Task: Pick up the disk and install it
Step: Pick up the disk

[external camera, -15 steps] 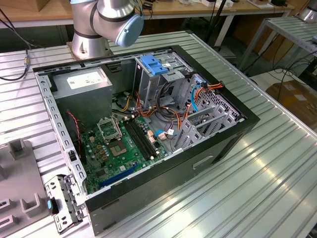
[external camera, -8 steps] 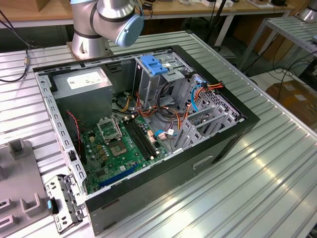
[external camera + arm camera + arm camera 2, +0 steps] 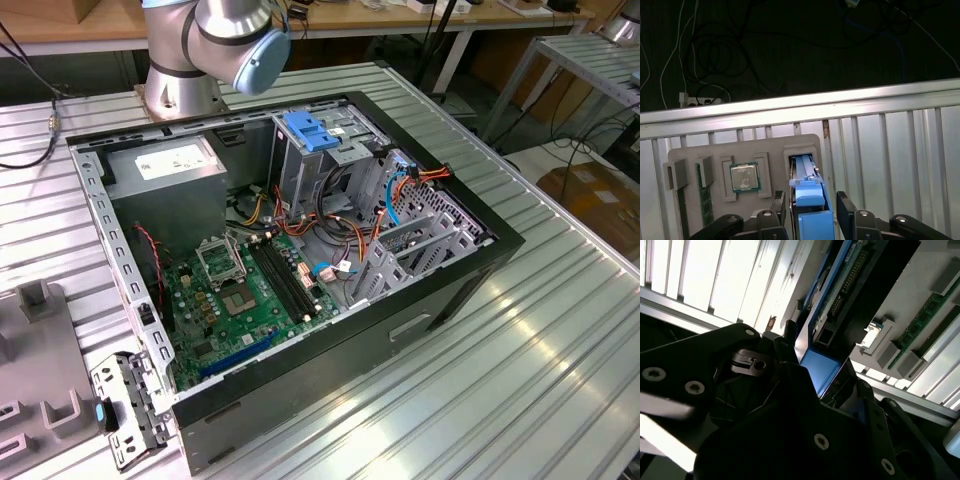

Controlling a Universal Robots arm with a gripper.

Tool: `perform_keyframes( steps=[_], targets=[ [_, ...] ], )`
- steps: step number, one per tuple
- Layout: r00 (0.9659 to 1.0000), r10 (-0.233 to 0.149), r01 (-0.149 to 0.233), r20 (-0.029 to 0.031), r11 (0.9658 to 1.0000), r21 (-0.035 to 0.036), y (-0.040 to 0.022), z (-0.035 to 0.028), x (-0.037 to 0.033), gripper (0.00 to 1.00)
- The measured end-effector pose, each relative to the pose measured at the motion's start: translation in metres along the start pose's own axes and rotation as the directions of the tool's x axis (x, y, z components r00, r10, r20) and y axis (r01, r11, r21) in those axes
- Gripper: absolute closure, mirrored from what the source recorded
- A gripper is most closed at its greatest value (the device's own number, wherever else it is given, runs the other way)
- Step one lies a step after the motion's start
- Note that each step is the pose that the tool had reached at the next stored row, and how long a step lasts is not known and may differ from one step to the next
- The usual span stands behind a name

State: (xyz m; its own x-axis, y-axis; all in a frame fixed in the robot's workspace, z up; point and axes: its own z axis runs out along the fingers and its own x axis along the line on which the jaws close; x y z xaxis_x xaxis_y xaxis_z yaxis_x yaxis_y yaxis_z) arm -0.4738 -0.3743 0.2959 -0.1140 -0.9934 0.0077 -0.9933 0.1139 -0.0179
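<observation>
First wrist view: claw (image 3: 811, 212) astride disk (image 3: 806, 176) in grey tray (image 3: 771, 144), grip state unclear.

Glare on table (image 3: 560, 330), dim bg, fg blurry

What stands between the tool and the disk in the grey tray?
Nothing visible. In the first wrist view the tool is around the disk, which stands in a slot of the grey tray. Its fingers flank the blue carrier, one on each side, with a narrow gap at each.
</observation>
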Motion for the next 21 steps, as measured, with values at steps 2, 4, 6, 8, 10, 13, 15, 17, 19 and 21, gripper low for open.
perform_keyframes(
  steps=[2, 4, 6, 8, 10, 13, 15, 17, 19, 21],
  targets=[
    [1.0, 0.0, 0.0, 0.0, 1.0, 0.0, 0.0, 0.0001, 0.0, 0.55],
    [1.0, 0.0, 0.0, 0.0, 1.0, 0.0, 0.0, 0.0001, 0.0, 0.55],
    [1.0, 0.0, 0.0, 0.0, 1.0, 0.0, 0.0, 0.0002, 0.0, 0.55],
    [1.0, 0.0, 0.0, 0.0, 1.0, 0.0, 0.0, 0.0002, 0.0, 0.56],
    [1.0, 0.0, 0.0, 0.0, 1.0, 0.0, 0.0, 0.0003, 0.0, 0.62],
    [1.0, 0.0, 0.0, 0.0, 1.0, 0.0, 0.0, 0.0003, 0.0, 0.62],
    [1.0, 0.0, 0.0, 0.0, 1.0, 0.0, 0.0, 0.0004, 0.0, 0.62],
    [0.9997, -0.026, 0.026, 0.0005, 0.9997, 0.0003, 0.0, 0.0006, 0.0003, 0.62],
    [0.9993, -0.038, 0.038, 0.0007, 0.9993, 0.0004, 0.0, 0.0007, 0.0004, 0.62],
    [0.9992, -0.04, 0.04, 0.0007, 0.9992, 0.0004, 0.0, 0.0006, 0.0004, 0.62]
  ],
)
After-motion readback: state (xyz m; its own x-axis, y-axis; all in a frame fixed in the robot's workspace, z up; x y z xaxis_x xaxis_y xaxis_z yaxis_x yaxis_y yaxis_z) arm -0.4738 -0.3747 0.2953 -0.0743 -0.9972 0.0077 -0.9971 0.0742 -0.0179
